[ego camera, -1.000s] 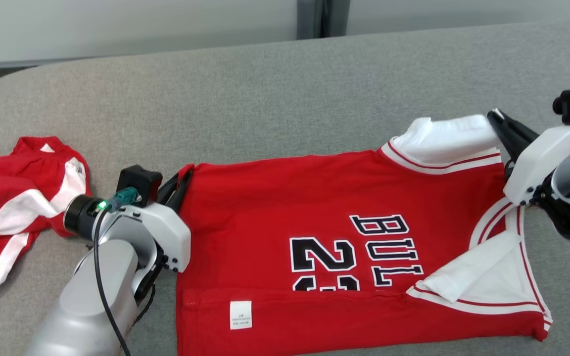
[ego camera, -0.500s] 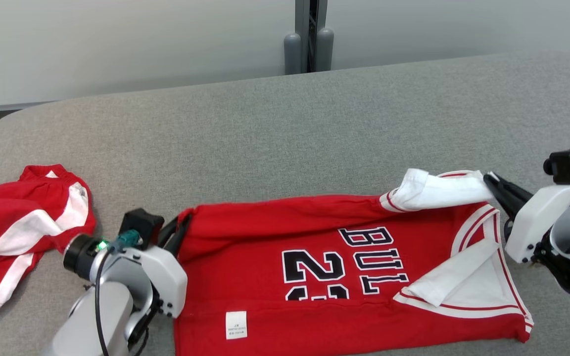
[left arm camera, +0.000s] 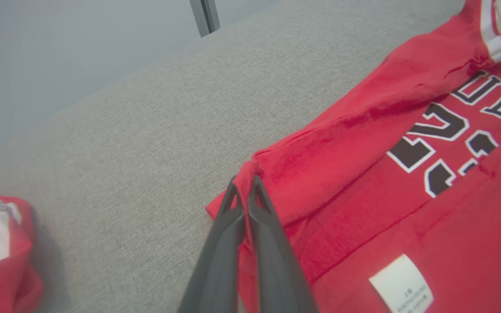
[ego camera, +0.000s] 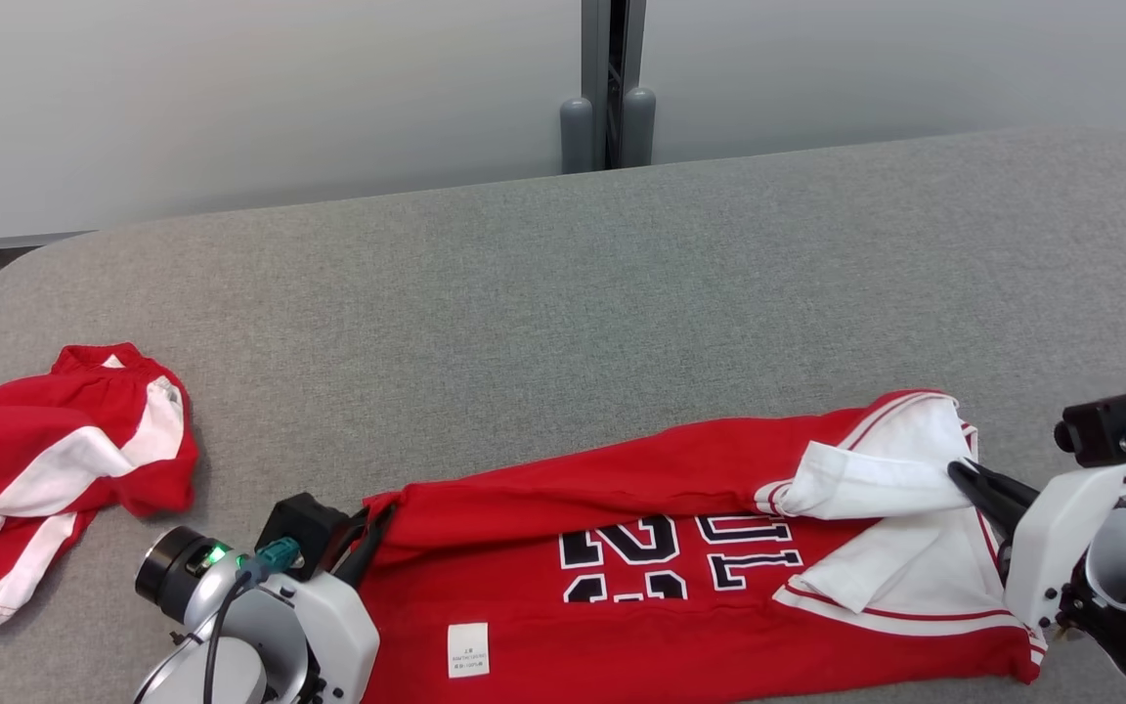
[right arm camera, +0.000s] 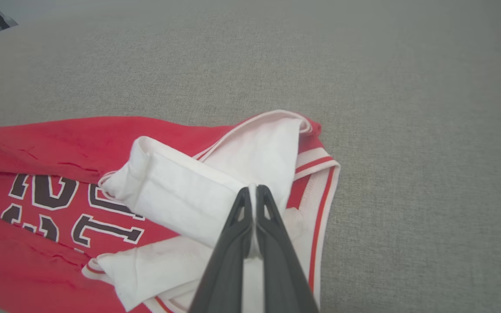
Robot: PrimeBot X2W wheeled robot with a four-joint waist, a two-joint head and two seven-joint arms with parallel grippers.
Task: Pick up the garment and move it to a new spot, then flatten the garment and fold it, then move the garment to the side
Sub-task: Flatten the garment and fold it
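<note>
The red cloth basketball jersey (ego camera: 622, 626) with black letters and white trim lies along the near edge of the grey cloth-covered table (ego camera: 563, 323). The left gripper (ego camera: 374, 516) is pressed together, pinching the jersey's red corner. The right gripper (ego camera: 962, 473) is pressed together, pinching its white folded part. A crumpled red and white cloth (ego camera: 64, 460) sits at the table's left end.

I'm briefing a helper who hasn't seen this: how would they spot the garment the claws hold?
On the grey surface, two red garments lie near the front edge. The jersey stretches between the left claw at its hem corner and the right claw on its white part. Unlike the crumpled heap at far left, it bears black lettering and a white tag.
</note>
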